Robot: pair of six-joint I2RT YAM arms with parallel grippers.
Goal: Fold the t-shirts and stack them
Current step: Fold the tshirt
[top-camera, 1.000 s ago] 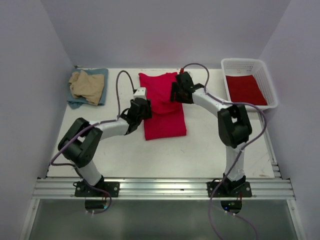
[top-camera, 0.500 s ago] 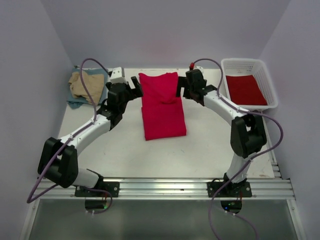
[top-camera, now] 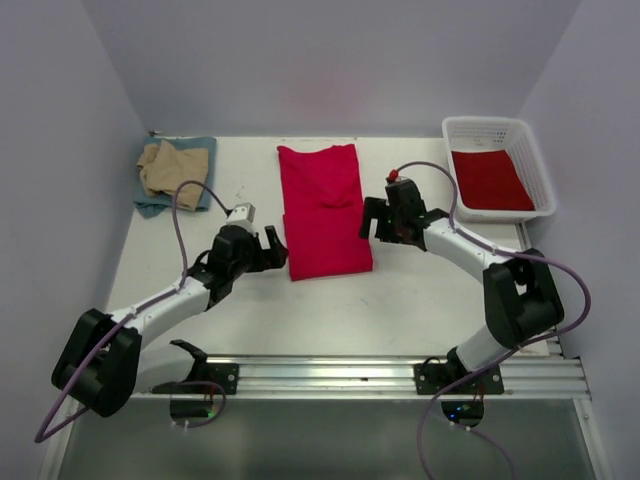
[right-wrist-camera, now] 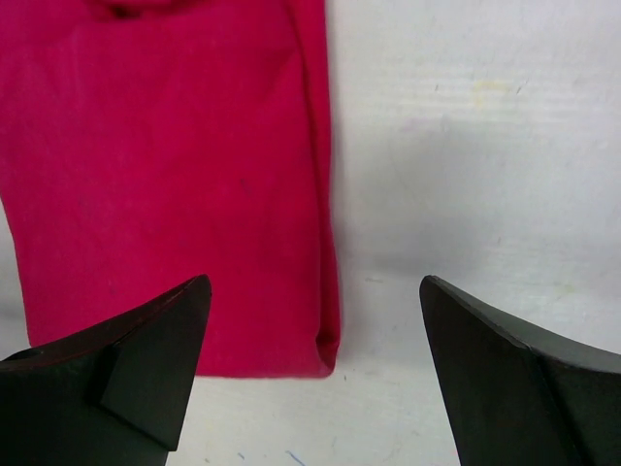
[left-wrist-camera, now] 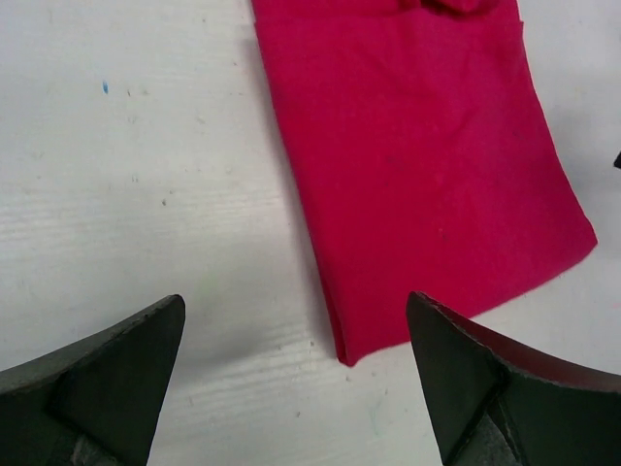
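A bright red t-shirt (top-camera: 324, 210) lies folded into a long strip on the white table (top-camera: 400, 300), mid-back. My left gripper (top-camera: 272, 246) is open and empty just left of the strip's near left corner (left-wrist-camera: 351, 354). My right gripper (top-camera: 368, 222) is open and empty just right of the strip's near right corner (right-wrist-camera: 325, 354). The red cloth lies right of centre in the left wrist view (left-wrist-camera: 427, 146) and fills the left half of the right wrist view (right-wrist-camera: 165, 184). A tan t-shirt (top-camera: 172, 170) lies crumpled on a blue-grey one (top-camera: 200, 152) at the back left.
A white lattice basket (top-camera: 532, 165) at the back right holds another red shirt (top-camera: 490, 180). Pale walls close in the table on three sides. The arm bases sit on a metal rail (top-camera: 330, 378) at the near edge.
Both grippers have drawn back from the far part of the red shirt toward me, and now flank its near corners. The shirt lies as it did.
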